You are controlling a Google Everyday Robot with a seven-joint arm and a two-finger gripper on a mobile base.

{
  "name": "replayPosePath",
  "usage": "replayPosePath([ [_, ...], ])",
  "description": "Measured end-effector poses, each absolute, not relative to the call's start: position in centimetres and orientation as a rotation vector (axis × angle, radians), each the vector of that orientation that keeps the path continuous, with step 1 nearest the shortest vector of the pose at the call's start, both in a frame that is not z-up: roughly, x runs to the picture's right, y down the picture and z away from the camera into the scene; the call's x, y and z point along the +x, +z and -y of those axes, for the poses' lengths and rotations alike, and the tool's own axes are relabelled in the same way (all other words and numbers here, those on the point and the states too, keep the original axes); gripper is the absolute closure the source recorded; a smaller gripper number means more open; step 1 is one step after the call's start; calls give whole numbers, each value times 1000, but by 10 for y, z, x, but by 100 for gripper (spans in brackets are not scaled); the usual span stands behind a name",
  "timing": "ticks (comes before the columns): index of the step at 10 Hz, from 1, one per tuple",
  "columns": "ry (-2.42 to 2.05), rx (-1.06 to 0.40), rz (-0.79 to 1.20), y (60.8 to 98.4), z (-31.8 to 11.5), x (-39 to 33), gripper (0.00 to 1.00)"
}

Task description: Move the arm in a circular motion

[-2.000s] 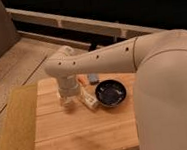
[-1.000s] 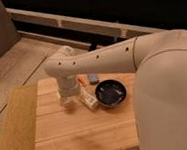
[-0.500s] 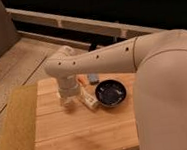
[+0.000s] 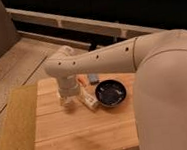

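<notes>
The cream-white arm (image 4: 110, 60) reaches from the right foreground to the left across the wooden table (image 4: 78, 131). A row of small dark holes runs along its forearm. Its wrist bends down over the table's back left part. The gripper (image 4: 70, 103) hangs below the wrist, well above the wood, just left of a black bowl (image 4: 110, 93).
A pale slim object (image 4: 89, 101) lies between the gripper and the bowl. An orange item (image 4: 82, 80) and a small grey-blue item (image 4: 93, 79) sit behind them. A yellow-green mat (image 4: 14, 128) lies beside the table's left edge. A dark railing and wall run along the back.
</notes>
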State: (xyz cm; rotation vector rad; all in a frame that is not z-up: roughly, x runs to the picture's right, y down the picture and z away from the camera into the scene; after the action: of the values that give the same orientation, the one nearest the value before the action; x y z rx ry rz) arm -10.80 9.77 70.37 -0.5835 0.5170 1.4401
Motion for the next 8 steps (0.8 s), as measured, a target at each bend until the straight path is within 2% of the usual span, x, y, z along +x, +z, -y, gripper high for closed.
replayPosePath([
  [4, 1507, -421, -495, 731, 1, -71, 35],
  [8, 1530, -345, -456, 745, 65, -35, 35],
])
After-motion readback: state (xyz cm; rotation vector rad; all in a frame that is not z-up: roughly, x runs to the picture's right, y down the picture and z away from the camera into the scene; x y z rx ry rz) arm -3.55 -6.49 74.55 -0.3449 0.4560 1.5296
